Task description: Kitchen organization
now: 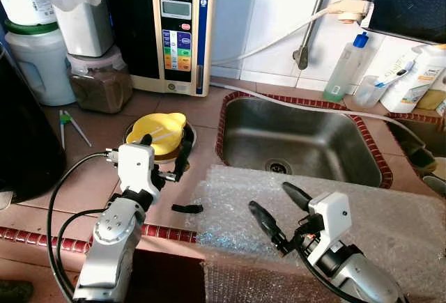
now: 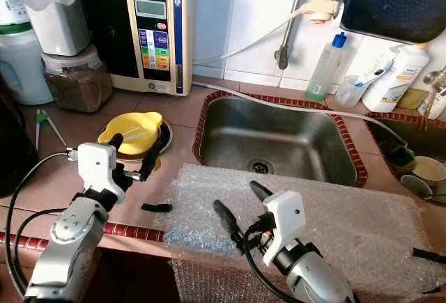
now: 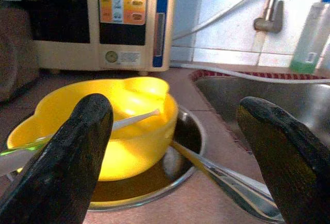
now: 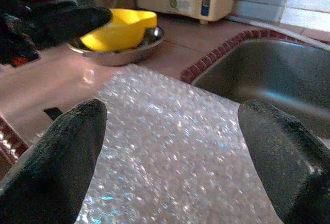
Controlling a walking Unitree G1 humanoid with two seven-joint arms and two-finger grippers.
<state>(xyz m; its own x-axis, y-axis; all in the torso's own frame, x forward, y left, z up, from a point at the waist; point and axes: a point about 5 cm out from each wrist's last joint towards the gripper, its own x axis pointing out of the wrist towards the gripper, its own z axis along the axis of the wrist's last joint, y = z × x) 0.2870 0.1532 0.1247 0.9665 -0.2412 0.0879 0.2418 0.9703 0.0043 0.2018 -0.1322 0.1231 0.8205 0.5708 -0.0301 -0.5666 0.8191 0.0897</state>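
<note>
Yellow plastic catches the head cameras first: a yellow bowl [image 1: 159, 130] sits inside a shallow steel dish [image 1: 187, 136] on the tiled desk [image 1: 90, 177], beside the steel sink [image 1: 300, 143]. The left gripper [image 1: 164, 157] hovers at the near rim of that bowl with its fingers apart, nothing between them. A small black scrap [image 1: 187, 208] lies on the desk just below those fingers. The right gripper [image 1: 272, 209] hangs over a bubble wrap sheet [image 1: 390, 219] spread at the sink's front edge, its fingers also apart and empty. A water ionizer [image 1: 182, 31] stands against the wall tiles beyond the bowl.

From the left wrist, the bowl [image 3: 118, 126] lies straight ahead between the two spread fingers [image 3: 67, 162], with a thin white utensil [image 3: 135, 120] resting across it and a metal handle [image 3: 227, 180] jutting from the dish toward the far finger.

From the right wrist, the bubble wrap [image 4: 175, 152] lies under and between the parted fingers [image 4: 56, 162], with the bowl [image 4: 121, 28] and dish well beyond them.

The step in hand is probably lifting the bowl. To do it well, the left fingers should straddle the bowl's wall alone, one inside and one outside, staying clear of the utensil and the dish rim, then close firmly and lift straight up so the dish stays put.
</note>
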